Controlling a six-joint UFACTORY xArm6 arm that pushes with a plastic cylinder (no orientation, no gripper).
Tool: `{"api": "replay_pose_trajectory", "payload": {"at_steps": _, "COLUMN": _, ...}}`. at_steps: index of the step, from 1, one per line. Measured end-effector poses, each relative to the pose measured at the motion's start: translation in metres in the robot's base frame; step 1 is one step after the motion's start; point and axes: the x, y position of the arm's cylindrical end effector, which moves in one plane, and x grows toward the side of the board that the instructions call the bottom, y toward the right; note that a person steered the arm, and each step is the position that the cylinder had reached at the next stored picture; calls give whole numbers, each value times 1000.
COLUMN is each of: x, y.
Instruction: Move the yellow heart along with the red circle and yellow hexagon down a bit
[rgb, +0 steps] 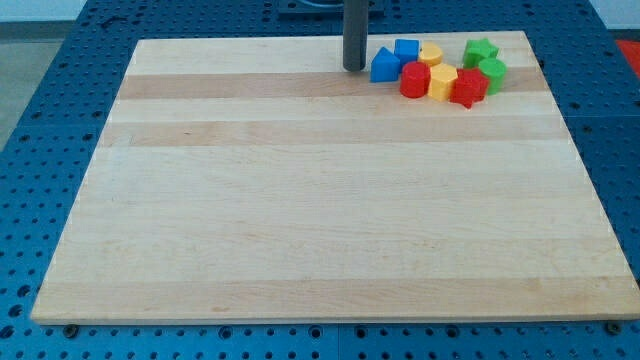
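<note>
Heads up: your tip (354, 67) is sitting just left of the blue triangle (384, 66); no end effector jaws here. The yellow heart (431, 53), red circle (415, 80) and yellow hexagon (442, 83) are crowding right of it, so you're probably risking dragging the red star (467, 88) along.

My tip (354, 68) rests on the surface near the view's top, the dark rod standing upright.
</note>
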Motion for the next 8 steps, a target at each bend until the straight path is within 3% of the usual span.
{"api": "replay_pose_trajectory", "payload": {"at_steps": 2, "x": -25, "y": 0}}
{"api": "replay_pose_trajectory", "payload": {"at_steps": 4, "x": -41, "y": 69}}
{"api": "replay_pose_trajectory", "payload": {"at_steps": 6, "x": -41, "y": 80}}
{"api": "replay_pose_trajectory", "payload": {"at_steps": 8, "x": -11, "y": 116}}
